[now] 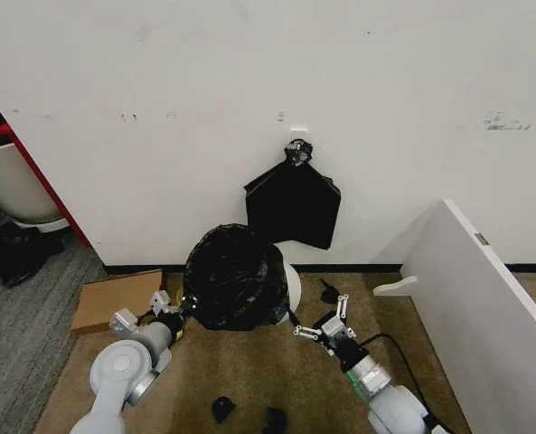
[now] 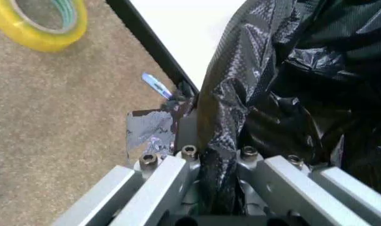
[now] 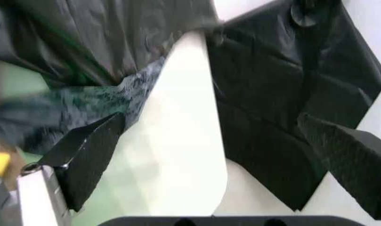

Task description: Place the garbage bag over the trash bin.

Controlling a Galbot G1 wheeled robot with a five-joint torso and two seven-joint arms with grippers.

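Note:
The glossy black garbage bag point(image 1: 234, 276) is draped over most of the trash bin point(image 1: 292, 286), whose white wall shows on the right side. My left gripper point(image 1: 183, 308) is at the bag's lower left and is shut on a fold of it point(image 2: 218, 141). My right gripper point(image 1: 320, 316) hovers open just right of the bin, touching nothing. In the right wrist view its open fingers point(image 3: 90, 150) frame the bin's white wall point(image 3: 184, 141), with the garbage bag point(image 3: 83, 42) covering the part beyond it.
A flat folded black bag bundle point(image 1: 292, 203) hangs on the wall behind the bin. Cardboard point(image 1: 114, 298) lies at the left, a white panel point(image 1: 475, 289) stands at the right. Small black scraps point(image 1: 222, 409) and a yellow tape roll point(image 2: 43, 21) lie on the carpet.

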